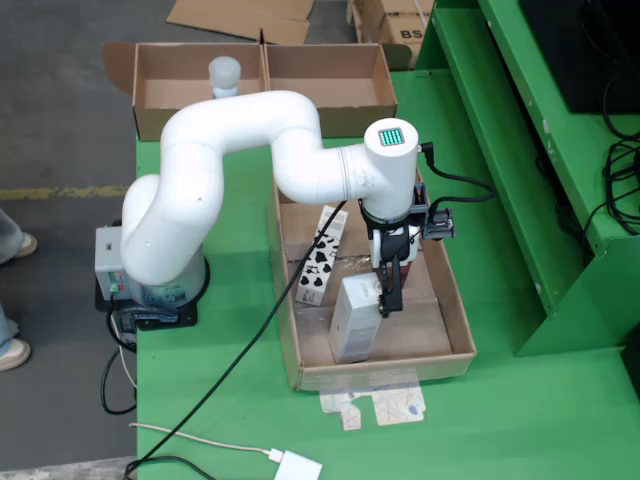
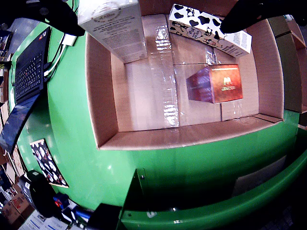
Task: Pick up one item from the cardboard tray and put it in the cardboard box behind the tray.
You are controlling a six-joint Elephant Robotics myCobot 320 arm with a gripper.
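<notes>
Looking at overhead view, you see white arm (image 1: 230, 150) reaching over cardboard tray (image 1: 455, 310). White carton (image 1: 352, 318) lies in tray's left half, gripper (image 1: 388, 300) just beside its right edge; jaws spread, grasping nothing. Cow-print carton (image 2: 206, 28) and red box (image 2: 216, 84) sit rightward in wrist view. Cardboard box (image 1: 340, 75) stands behind tray.

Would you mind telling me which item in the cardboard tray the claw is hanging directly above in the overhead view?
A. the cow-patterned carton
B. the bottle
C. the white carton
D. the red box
D: in the overhead view the claw hangs right over the red box in the cardboard tray; the cow-patterned carton lies off to the left.
</notes>
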